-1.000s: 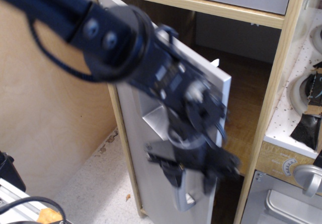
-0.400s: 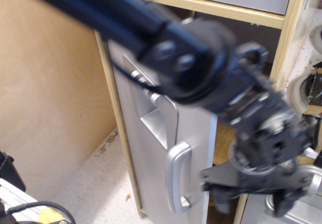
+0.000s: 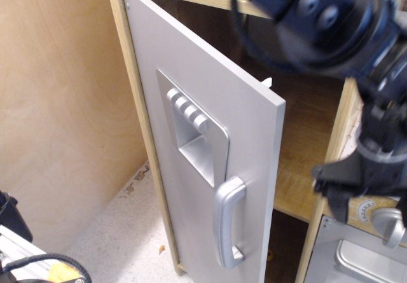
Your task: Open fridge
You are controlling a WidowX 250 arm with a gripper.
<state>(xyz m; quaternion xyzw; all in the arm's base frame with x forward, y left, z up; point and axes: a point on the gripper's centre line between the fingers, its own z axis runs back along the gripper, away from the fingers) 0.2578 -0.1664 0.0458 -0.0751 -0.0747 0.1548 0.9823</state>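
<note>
The fridge is a tall cabinet with a light wood frame (image 3: 135,92). Its silver-grey door (image 3: 241,124) stands swung open toward me, hinged at the left. The door carries a recessed dispenser panel (image 3: 197,146), a row of round buttons (image 3: 186,108) and a curved silver handle (image 3: 229,222). The wooden inside of the fridge (image 3: 305,130) shows behind the door's free edge. My black gripper (image 3: 365,184) is blurred at the right edge, to the right of the door and apart from it and its handle. Its jaws are not clear.
A plywood wall (image 3: 57,105) stands at the left. A small silver oven door (image 3: 356,261) with a round knob (image 3: 389,224) sits at the lower right under the gripper. A black cable arcs at the bottom left over a white rail.
My arm has swept from in front of the door to the right side. The door, handle and dispenser panel now show in full, and the door still stands open.
</note>
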